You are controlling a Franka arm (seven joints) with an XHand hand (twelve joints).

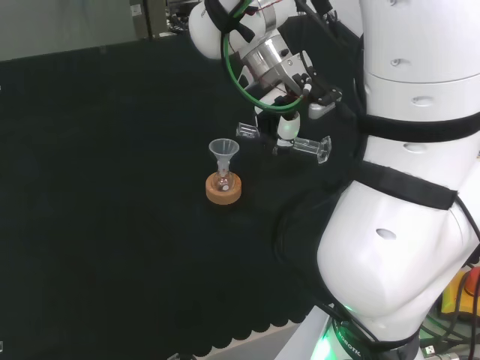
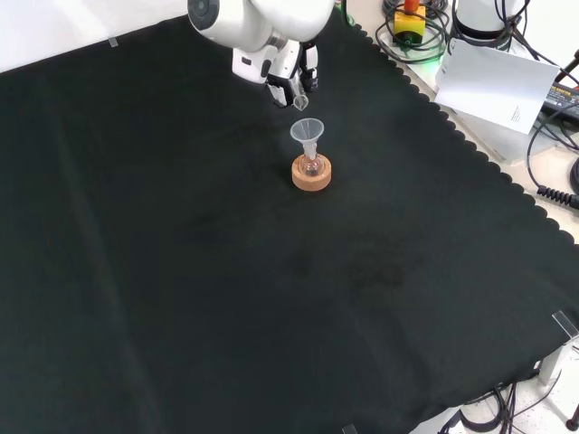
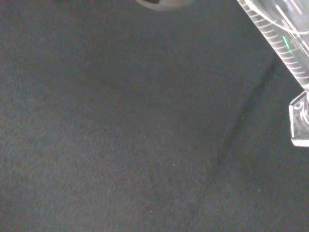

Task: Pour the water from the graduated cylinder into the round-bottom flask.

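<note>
Gripped in the hand (image 1: 287, 126), fingers curled round its middle, one graduated cylinder (image 1: 307, 145) lies near horizontal above the desk (image 1: 112, 187). At 8 o'clock from it in the head view, one round-bottom flask (image 1: 223, 181) sits in one cork ring (image 1: 224, 190), one clear funnel (image 1: 223, 152) in its neck. Contents cannot be told; the cylinder's scale lines are unreadable.

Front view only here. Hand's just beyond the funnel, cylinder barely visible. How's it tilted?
Observer: Head view: the graduated cylinder lies about horizontal in the hand, mouth toward the funnel.
Operator: Mouth over the funnel?
Observer: Not yet; in the head view it sits short, to the right of the rim.
Operator: Water left?
Observer: Cannot tell; the wrist view shows graduation lines and the foot, no water line.
</note>
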